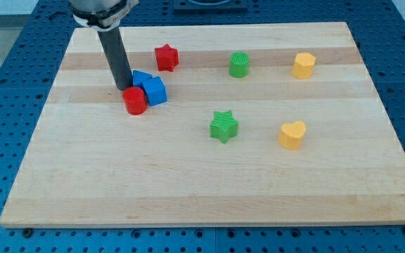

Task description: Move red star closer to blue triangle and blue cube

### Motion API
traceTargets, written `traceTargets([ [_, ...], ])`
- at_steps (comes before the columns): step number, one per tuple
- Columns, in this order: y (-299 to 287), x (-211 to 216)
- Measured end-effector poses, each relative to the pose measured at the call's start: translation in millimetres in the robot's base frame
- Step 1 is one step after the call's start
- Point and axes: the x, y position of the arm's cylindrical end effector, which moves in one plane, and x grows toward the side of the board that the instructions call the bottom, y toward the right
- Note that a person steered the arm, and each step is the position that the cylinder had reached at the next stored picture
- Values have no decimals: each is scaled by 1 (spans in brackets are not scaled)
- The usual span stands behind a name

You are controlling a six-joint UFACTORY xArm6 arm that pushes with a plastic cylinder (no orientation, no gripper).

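Tip (124,88): at 10 o'clock of red cylinder (135,101), touching blue triangle (140,76); rod only, nothing grasped.
Red star (166,57): at 1 o'clock of blue cube (154,91), near, apart.
Surface (188,176): wood.

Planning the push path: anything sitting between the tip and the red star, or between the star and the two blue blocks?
Yes. My tip is at the view's left of the blue triangle, which lies on the line to the red star. Between the star and the blue cube, only bare board shows.
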Motion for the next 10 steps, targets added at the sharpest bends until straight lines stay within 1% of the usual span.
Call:
traceTargets([
  [1,0,-1],
  [2,-20,-37],
  [3,-20,-93],
  [4,-1,-156],
  [5,13,-169],
  [6,16,-168],
  [7,16,-128],
  [8,17,-119],
  [9,35,-130],
  [10,56,-169],
])
